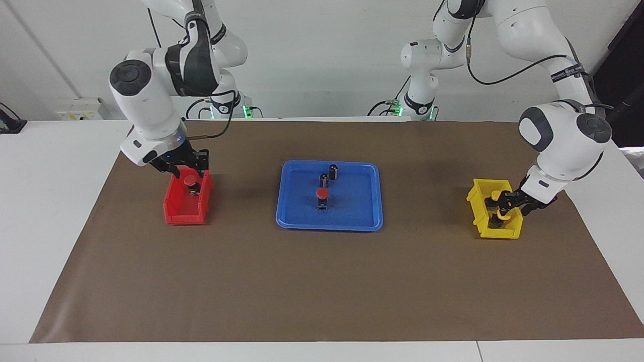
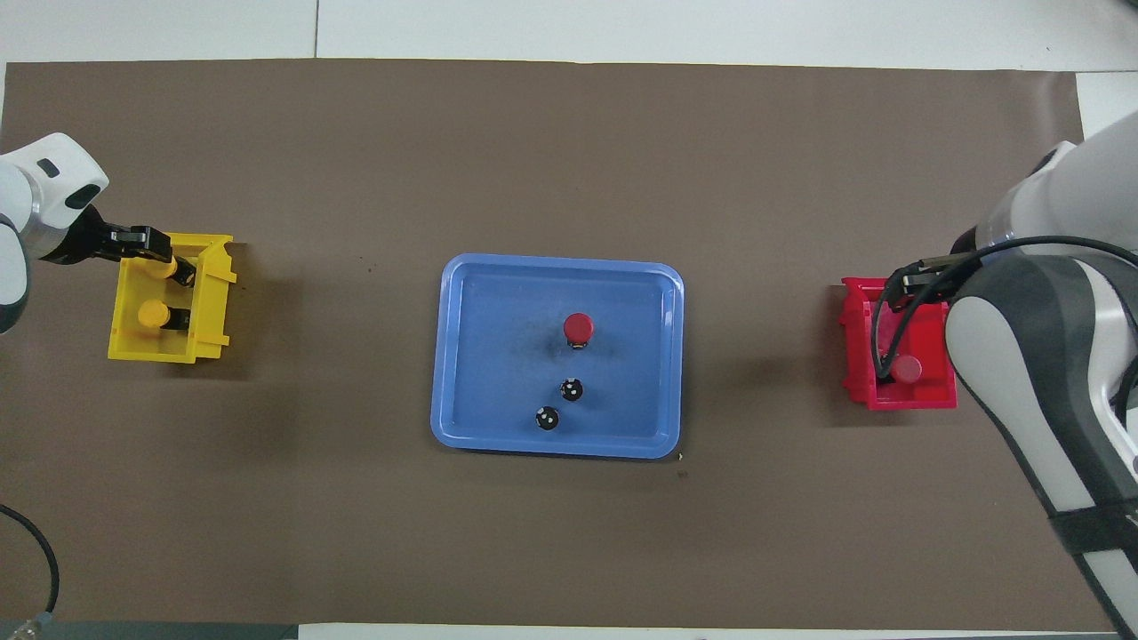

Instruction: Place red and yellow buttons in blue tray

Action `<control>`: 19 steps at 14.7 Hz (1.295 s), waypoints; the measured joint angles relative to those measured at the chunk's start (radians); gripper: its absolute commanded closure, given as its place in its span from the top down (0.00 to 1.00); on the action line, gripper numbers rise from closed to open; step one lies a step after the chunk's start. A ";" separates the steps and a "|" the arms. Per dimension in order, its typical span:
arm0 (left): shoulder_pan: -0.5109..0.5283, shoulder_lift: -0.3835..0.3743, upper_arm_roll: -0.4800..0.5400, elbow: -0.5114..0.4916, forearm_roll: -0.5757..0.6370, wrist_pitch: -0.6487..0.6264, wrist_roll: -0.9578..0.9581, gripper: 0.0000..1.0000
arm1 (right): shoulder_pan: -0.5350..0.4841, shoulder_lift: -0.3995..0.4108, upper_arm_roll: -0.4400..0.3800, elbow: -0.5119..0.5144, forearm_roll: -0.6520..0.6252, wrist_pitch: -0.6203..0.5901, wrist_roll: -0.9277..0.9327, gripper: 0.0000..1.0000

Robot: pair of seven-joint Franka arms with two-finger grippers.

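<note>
The blue tray [image 1: 352, 216] [image 2: 462, 356] lies mid-table. In it a red button [image 1: 322, 194] [image 2: 579, 326] stands upright. A second red button [image 1: 189, 180] [image 2: 907, 367] is in the small red bin [image 1: 176, 211] [image 2: 858, 356], with my right gripper [image 1: 190, 171] well above the bin's edge. Two yellow buttons are in the small yellow bin [image 1: 478, 201] [image 2: 209, 311]: one [image 2: 153, 313] stands free, the other [image 1: 496, 193] [image 2: 162, 266] is at the tips of my left gripper [image 1: 504, 201] [image 2: 169, 264], which reaches into that bin.
Two dark capless cylinders [image 1: 333, 171] [image 1: 324, 179] stand in the tray, nearer to the robots than the red button; they also show in the overhead view [image 2: 572, 388] [image 2: 547, 418]. A brown mat [image 1: 322, 281] covers the table between bins and tray.
</note>
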 measured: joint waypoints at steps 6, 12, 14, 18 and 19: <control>-0.003 0.000 -0.002 -0.032 0.000 0.032 0.000 0.67 | -0.061 -0.062 0.003 -0.258 0.017 0.236 -0.055 0.62; -0.003 0.000 -0.003 -0.067 0.000 0.069 0.000 0.01 | -0.066 -0.070 0.006 -0.326 0.037 0.310 -0.087 0.62; -0.004 -0.001 -0.004 -0.048 0.000 0.047 0.000 0.02 | -0.067 -0.072 0.005 -0.342 0.038 0.325 -0.106 0.62; -0.026 -0.011 -0.009 0.191 0.000 -0.234 -0.020 0.02 | -0.070 -0.072 0.005 -0.369 0.038 0.352 -0.118 0.62; -0.060 -0.013 -0.010 0.238 0.000 -0.272 -0.077 0.02 | -0.070 -0.072 0.005 -0.373 0.038 0.355 -0.118 0.61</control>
